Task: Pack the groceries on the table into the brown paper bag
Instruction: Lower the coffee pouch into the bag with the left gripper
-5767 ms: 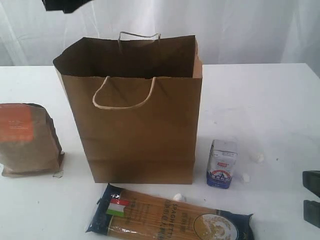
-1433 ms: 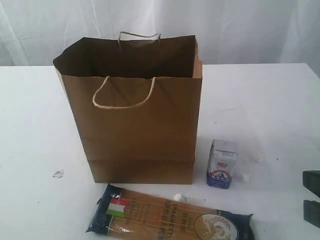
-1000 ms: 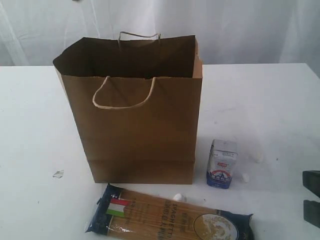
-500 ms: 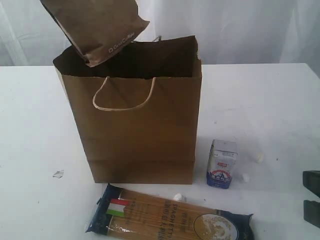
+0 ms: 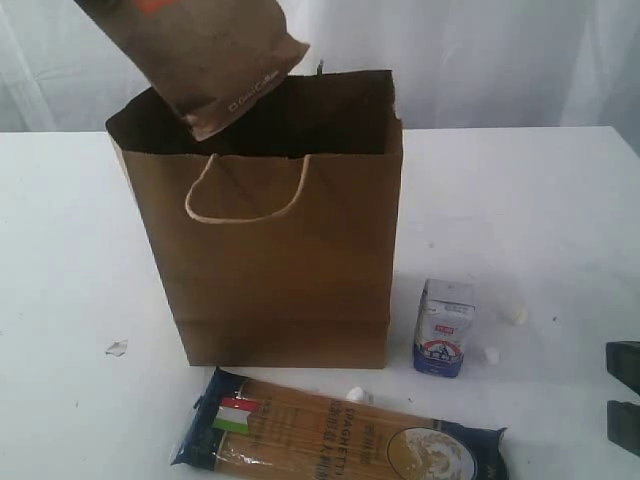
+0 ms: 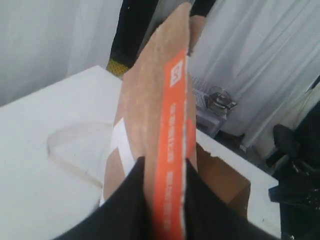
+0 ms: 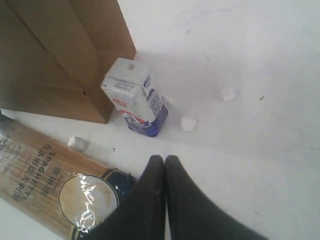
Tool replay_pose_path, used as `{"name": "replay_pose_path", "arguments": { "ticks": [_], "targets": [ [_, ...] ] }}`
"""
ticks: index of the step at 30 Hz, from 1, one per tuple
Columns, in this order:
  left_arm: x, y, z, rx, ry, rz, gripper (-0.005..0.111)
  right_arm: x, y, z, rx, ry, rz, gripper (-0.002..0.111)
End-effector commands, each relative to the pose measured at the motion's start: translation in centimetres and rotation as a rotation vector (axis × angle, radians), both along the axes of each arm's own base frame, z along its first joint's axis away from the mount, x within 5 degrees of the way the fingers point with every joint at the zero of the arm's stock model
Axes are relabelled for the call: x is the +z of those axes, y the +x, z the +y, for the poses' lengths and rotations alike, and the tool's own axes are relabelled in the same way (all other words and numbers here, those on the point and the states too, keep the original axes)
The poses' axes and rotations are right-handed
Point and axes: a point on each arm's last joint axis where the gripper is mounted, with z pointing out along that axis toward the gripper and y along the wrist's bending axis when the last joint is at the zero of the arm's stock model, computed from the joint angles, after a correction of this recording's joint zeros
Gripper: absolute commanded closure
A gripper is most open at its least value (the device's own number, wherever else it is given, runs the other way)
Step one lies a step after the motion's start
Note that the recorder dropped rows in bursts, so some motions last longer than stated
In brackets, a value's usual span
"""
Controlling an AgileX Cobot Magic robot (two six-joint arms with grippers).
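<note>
Down from beyond the picture's upper edge a second ago, the soft brown pouch with its orange label (image 5: 205, 60) now hangs over the left part of the mouth of the tall kraft brown paper bag (image 5: 270, 260), a touch lower than half a second back. The left gripper (image 6: 165, 169) has it pinched by its narrow edges, the black fingers (image 6: 131, 200) drawn in close on either side of the orange strip.

The pouch's long axis is tilted, not upright: its folded bottom corner points down into the dark opening and overlaps the near rim in the exterior view. Whether that corner is inside the mouth or only in front of it cannot be told. The coming lowering likely depends on that corner clearing the near rim and the cord handle.

The right gripper (image 7: 165, 160) is fully closed on nothing, low beside the small white-blue carton (image 5: 444, 328) and the long spaghetti packet (image 5: 340, 430), the carton standing on the flat white tabletop (image 5: 520, 200) to the right of the bag, the packet lying in front of the bag. White crumbs (image 5: 491, 354) dot the surface; pale curtains (image 5: 480, 60) hang behind.
</note>
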Motion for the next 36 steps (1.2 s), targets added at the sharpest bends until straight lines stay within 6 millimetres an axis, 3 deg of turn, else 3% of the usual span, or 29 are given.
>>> {"name": "replay_pose_path", "arguments": {
  "ticks": [1, 12, 18, 22, 29, 32, 36],
  "targets": [
    [2.1, -1.4, -0.5, -0.104, -0.175, -0.037, 0.107, -0.1, 0.1, -0.1, -0.003, -0.014, -0.005, 0.108],
    [0.1, -2.1, -0.1, -0.093, 0.131, -0.017, 0.107, -0.1, 0.1, -0.1, -0.003, -0.014, -0.005, 0.108],
    [-0.5, -1.8, -0.1, -0.107, 0.16, -0.049, 0.107, -0.1, 0.1, -0.1, -0.003, -0.021, -0.01, 0.108],
    [-1.6, -1.1, -1.2, -0.156, 0.165, -0.061, 0.107, 0.0, 0.1, -0.1, -0.005, -0.02, -0.014, 0.108],
    [-3.9, -0.7, -5.0, -0.301, 0.177, -0.106, 0.107, -0.1, 0.1, -0.2, -0.004, -0.024, -0.014, 0.108],
    [-4.9, -0.6, -6.1, -0.341, 0.202, -0.104, 0.098, -0.1, 0.1, -0.2, -0.004, -0.024, -0.014, 0.108],
    [-5.7, -0.2, -6.3, -0.349, 0.208, -0.084, 0.072, -0.1, 0.1, -0.2, -0.004, -0.024, -0.014, 0.108]
  ]
}}
